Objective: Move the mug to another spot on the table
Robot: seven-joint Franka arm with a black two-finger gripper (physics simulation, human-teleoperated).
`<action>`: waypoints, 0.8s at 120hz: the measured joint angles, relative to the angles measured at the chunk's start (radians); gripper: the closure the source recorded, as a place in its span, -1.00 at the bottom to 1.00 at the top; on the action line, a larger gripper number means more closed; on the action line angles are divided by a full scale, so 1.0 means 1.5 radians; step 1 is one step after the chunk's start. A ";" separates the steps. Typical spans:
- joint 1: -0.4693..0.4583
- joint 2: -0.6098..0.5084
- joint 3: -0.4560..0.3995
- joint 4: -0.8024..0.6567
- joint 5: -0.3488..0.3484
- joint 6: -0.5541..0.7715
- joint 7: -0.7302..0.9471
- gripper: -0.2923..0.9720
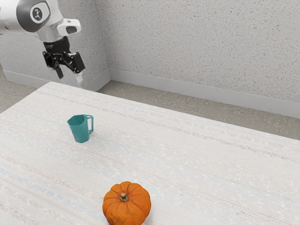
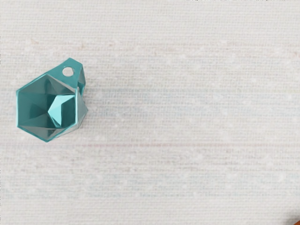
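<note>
While the gripper [image 1: 70, 76] hangs high above the table's [image 1: 211, 164] far corner at the exterior view's left, its fingers stand apart and hold nothing. The teal faceted mug [image 1: 80, 128] stands upright on the tabletop well below the hand, its handle turned toward the exterior view's right. An orange pumpkin [image 1: 126, 203] sits near the front edge, well apart from the mug. By my reading the task has not begun: no reach, no grasp, no carry, no set-down.

In the wrist view the mug [image 2: 49, 105] is seen from above, with its open mouth and its handle loop, and it stands off to one side, not directly under the hand. Bare tabletop [image 2: 187, 140] surrounds it.

Count: one mug, one pumpkin, one gripper.
</note>
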 joint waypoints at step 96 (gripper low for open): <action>0.186 0.247 -0.237 0.058 0.061 0.155 0.223 -0.50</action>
